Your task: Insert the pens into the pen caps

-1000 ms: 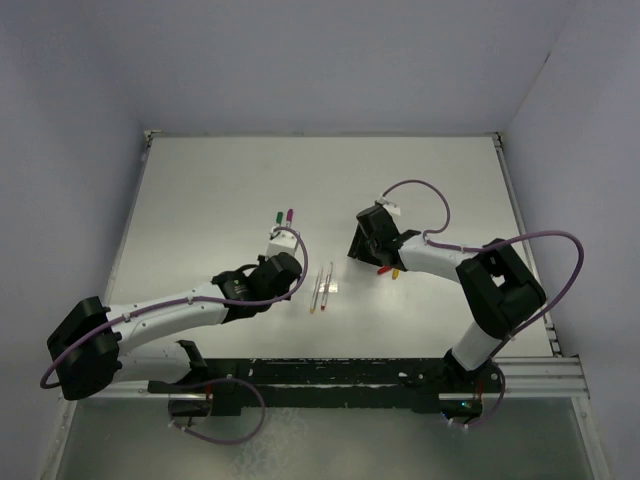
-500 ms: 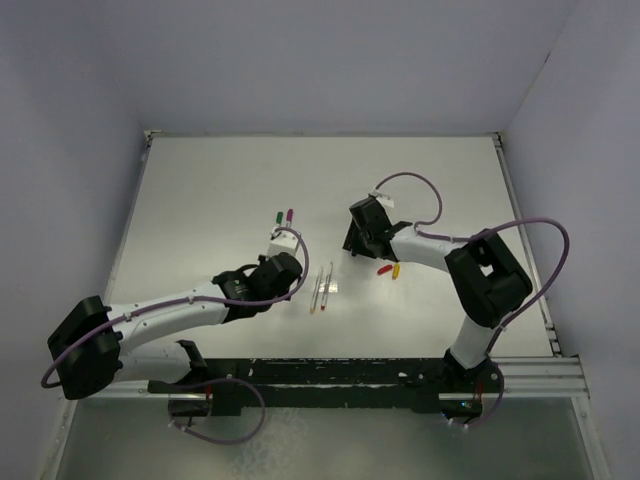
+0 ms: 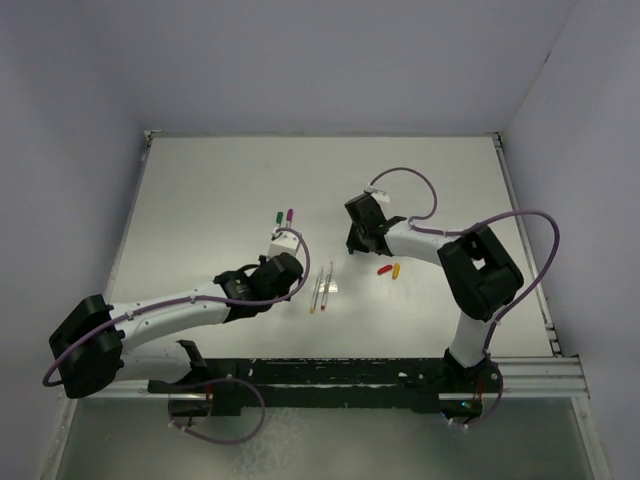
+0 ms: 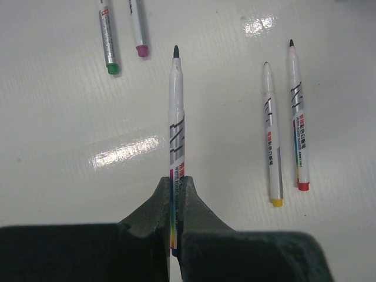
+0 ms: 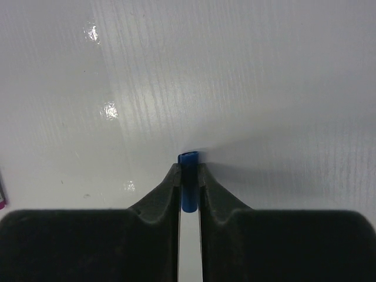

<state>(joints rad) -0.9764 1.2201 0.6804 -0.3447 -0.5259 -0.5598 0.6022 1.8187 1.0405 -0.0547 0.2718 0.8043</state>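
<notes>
My left gripper (image 4: 176, 182) is shut on a silvery-white pen (image 4: 176, 111) with a dark tip that points away from it. In the top view this gripper (image 3: 285, 252) sits left of centre. A yellow-ended pen (image 4: 270, 129) and a red-ended pen (image 4: 296, 111) lie on the table to its right, also seen from above (image 3: 321, 288). Ahead lie a green-ended pen (image 4: 107, 41) and a purple-ended pen (image 4: 138, 29). My right gripper (image 5: 188, 170) is shut on a blue cap (image 5: 188, 158), its open end facing forward. In the top view this gripper (image 3: 357, 240) is up and left of the red cap (image 3: 383, 269) and yellow cap (image 3: 395, 270).
The white table (image 3: 200, 190) has a raised rim at the back and sides. Grey walls stand round it. A black rail (image 3: 340, 375) with the arm bases runs along the near edge.
My right gripper has moved up and left, away from the red and yellow caps, and has shut on the blue cap. The left arm has not moved.
</notes>
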